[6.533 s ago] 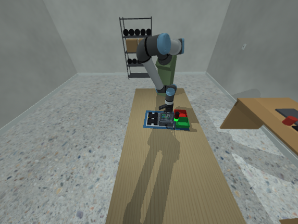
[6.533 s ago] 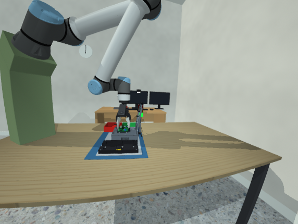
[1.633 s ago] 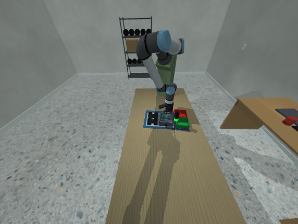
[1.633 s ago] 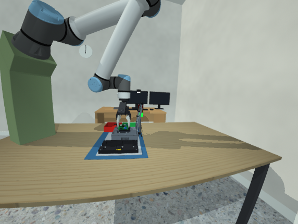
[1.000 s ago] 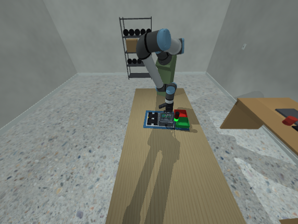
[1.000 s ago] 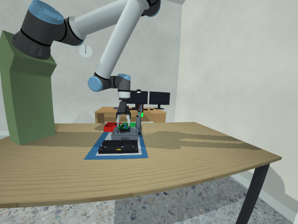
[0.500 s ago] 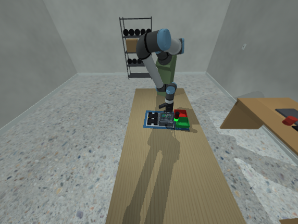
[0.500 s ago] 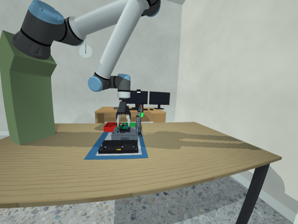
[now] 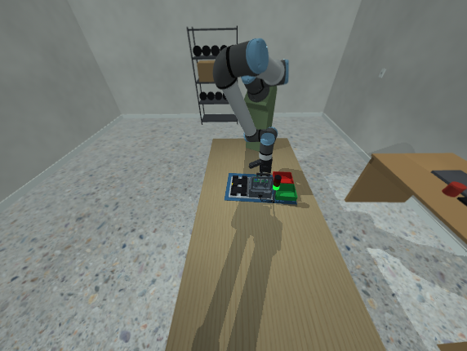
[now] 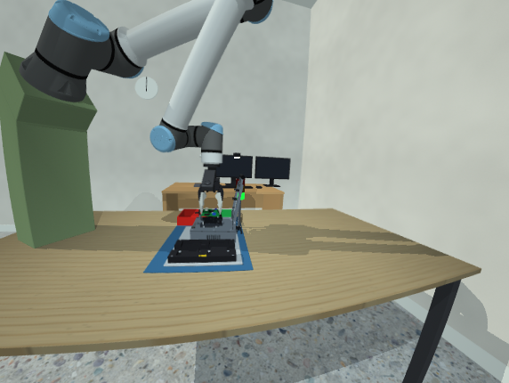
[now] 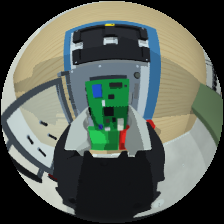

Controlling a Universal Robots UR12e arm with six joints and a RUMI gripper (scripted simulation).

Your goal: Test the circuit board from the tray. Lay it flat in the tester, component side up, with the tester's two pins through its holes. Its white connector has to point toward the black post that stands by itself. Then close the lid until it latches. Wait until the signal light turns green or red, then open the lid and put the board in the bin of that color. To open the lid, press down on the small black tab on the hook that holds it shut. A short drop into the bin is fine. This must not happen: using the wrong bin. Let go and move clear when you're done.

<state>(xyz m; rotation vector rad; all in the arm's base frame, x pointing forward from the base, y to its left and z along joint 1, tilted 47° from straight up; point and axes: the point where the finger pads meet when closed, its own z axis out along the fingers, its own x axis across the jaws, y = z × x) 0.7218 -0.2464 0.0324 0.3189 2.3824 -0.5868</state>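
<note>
Between the gripper's (image 9: 264, 174) (image 10: 210, 213) (image 11: 115, 150) fingertips, green circuit board (image 9: 261, 182) (image 10: 210, 214) (image 11: 107, 97)

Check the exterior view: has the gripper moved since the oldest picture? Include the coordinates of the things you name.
Yes. The gripper (image 9: 263, 175) (image 10: 210, 212) (image 11: 108, 106) has risen slightly, judged against the grey tester (image 9: 261, 195) (image 10: 211, 232) (image 11: 138, 89) below it.
</note>
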